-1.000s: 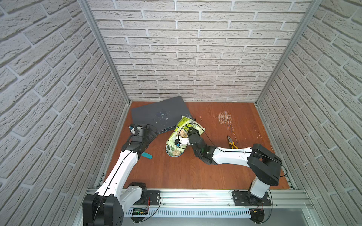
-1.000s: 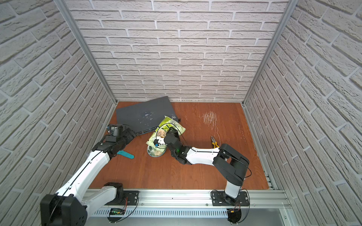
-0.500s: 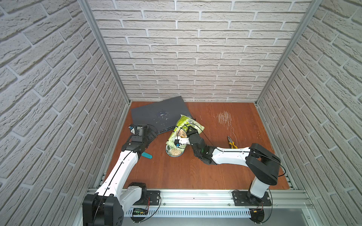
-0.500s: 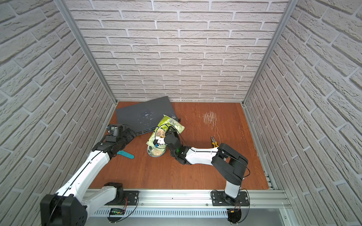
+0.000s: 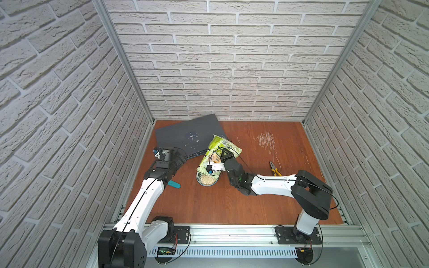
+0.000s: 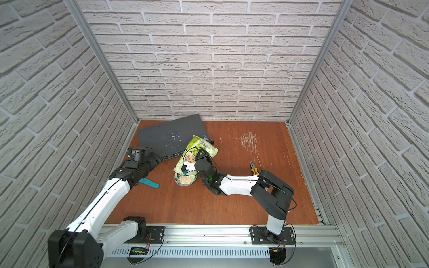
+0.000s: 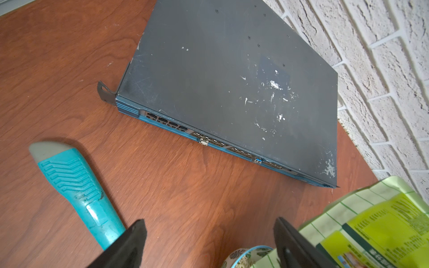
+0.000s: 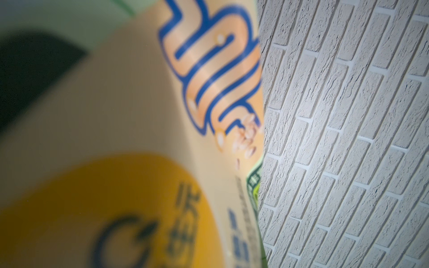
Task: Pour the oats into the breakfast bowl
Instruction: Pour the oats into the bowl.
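Observation:
The light-green pouch (image 5: 217, 148) hangs mouth down over the breakfast bowl (image 5: 216, 183) in both top views, tilted toward the back. My right gripper (image 5: 224, 153) is shut on the pouch's middle. Oats (image 5: 207, 179) lie as a pale heap inside the bowl (image 6: 193, 182). In the right wrist view the blurred pouch print (image 8: 139, 139) fills most of the picture and hides the jaws. My left gripper (image 7: 209, 243) is open and holds nothing. It hovers over bare wood left of the bowl (image 7: 248, 251), with the pouch (image 7: 371, 227) beside one finger.
A dark grey network switch (image 5: 190, 137) lies at the back left, just behind the pouch. A teal utility knife (image 5: 174, 184) lies by my left arm. Yellow-handled pliers (image 5: 275, 171) and a bundle of thin wires (image 5: 267, 141) lie to the right. Brick walls enclose three sides.
The right gripper and the pouch have shifted very slightly to the left over the bowl. The left arm has stayed where it was, still open.

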You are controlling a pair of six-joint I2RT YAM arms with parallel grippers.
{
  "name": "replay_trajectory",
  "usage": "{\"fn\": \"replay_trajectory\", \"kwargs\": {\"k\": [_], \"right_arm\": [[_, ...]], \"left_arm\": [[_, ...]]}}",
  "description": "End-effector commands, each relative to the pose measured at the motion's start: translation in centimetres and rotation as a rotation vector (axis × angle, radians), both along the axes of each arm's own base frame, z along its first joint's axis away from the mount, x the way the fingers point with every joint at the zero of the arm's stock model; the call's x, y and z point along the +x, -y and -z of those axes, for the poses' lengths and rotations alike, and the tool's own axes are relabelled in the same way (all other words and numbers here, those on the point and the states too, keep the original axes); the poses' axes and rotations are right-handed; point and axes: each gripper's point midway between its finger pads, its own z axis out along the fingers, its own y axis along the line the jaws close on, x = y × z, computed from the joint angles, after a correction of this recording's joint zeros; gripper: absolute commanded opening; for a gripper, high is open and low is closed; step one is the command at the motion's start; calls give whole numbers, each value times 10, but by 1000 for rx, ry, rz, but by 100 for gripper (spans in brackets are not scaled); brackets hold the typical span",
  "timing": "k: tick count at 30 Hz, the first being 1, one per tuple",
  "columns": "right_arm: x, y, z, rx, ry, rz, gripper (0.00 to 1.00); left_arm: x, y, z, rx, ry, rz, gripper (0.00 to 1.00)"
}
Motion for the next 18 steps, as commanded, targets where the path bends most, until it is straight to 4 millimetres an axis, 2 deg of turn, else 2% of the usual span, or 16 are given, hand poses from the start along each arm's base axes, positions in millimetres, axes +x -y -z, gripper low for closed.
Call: {"fn": "replay_trajectory", "kwargs": {"k": [1, 11, 18], "right_arm": [[0, -5, -72, 251, 143, 16, 3], [2, -6, -73, 279, 128, 22, 3], [9, 0, -78, 271, 150, 45, 3]], "left_arm": [[5, -4, -10, 13, 21, -9, 88], [5, -4, -11, 15, 21, -9, 88], [4, -5, -10, 20, 18, -11, 88]]}}
